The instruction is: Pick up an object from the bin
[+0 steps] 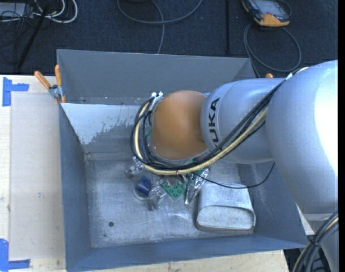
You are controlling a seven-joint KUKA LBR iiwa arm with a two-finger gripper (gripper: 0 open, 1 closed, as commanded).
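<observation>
Grey metal bin [104,220] holds a small blue piece [142,187] and a green piece [173,191] mid-floor beneath the low claw [171,195], its state impossible to tell, so grasping seems the step in hand, next calling for a sure close and lift.

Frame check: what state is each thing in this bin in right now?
claw: low over the middle of the bin floor, above small things.
blue thing: lying on the floor beside the claw.
green thing: lying under the claw, partly hidden.
grey flat pad: lying flat on the floor, nothing on it.
</observation>
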